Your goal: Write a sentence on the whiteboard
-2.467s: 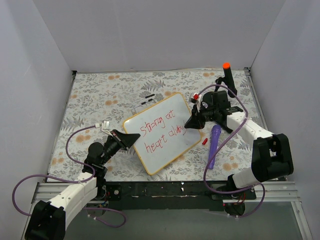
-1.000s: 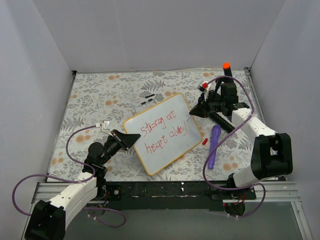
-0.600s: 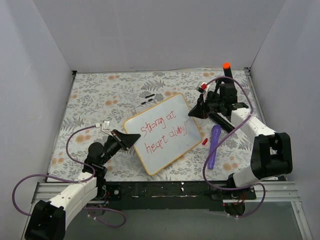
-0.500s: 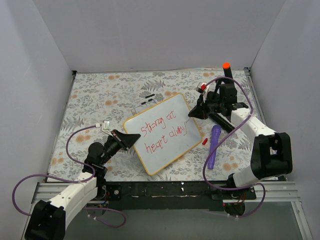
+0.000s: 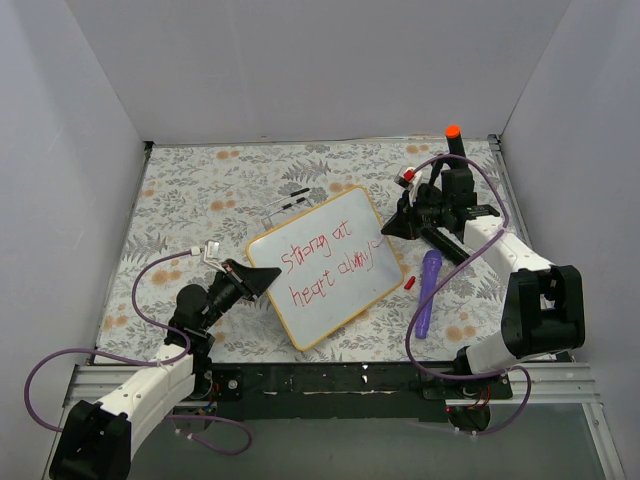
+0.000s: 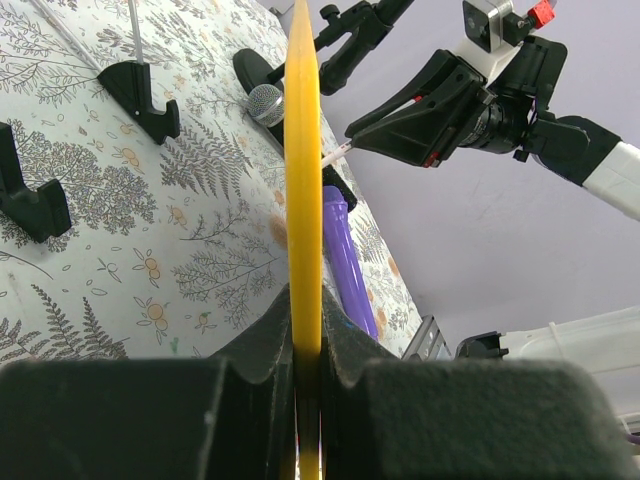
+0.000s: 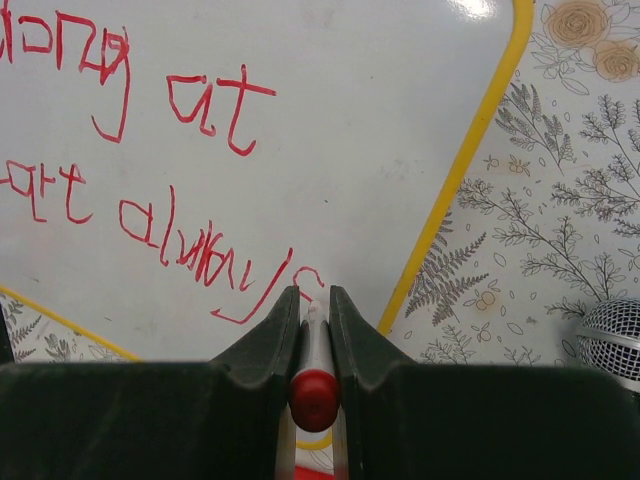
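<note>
With left fingers (image 6: 262,345) clamped on the whiteboard (image 5: 322,312) on the counter (image 5: 200,200) and right fingers (image 7: 268,340) clamped on the red marker (image 7: 314,385) at the end of the sentence (image 5: 325,262), a slipping board or dipping tip could streak the writing.

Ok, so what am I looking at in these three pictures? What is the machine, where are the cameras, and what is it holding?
These are two robot arms bolted at the near edge of a table with a leafy cloth. One picture looks down from above; the other two come from a small camera on each wrist, so each shows its own arm's end close up. The left arm's fingers clamp the yellow edge of the whiteboard. The right arm's fingers are shut on a red marker, its tip near the last letter of the sentence, red handwriting reading roughly "Strong at heart always". Also lying there: a purple stick, a small red piece and a microphone.
</note>
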`<state>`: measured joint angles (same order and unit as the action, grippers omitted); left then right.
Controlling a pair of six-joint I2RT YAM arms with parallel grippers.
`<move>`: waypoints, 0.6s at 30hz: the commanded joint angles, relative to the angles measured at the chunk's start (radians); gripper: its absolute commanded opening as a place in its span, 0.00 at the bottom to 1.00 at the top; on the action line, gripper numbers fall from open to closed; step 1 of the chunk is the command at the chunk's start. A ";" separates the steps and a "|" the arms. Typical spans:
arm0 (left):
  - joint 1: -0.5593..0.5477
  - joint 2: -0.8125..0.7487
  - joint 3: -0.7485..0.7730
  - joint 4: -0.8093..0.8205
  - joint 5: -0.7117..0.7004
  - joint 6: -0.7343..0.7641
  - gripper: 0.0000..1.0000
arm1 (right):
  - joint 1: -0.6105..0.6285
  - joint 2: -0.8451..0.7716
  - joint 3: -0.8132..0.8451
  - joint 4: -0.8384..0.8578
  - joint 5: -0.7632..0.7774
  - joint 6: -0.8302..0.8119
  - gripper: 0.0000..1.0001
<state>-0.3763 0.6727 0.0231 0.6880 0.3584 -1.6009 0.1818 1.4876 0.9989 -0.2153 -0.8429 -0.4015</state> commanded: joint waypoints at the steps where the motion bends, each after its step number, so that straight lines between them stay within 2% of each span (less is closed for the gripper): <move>1: -0.004 -0.039 -0.071 0.166 0.004 -0.044 0.00 | -0.007 -0.018 0.003 -0.021 0.007 -0.030 0.01; 18: -0.003 -0.039 -0.071 0.170 0.004 -0.044 0.00 | 0.021 -0.016 -0.013 -0.039 -0.047 -0.023 0.01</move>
<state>-0.3763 0.6727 0.0231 0.6884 0.3584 -1.6009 0.1841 1.4876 0.9836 -0.2527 -0.8494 -0.4229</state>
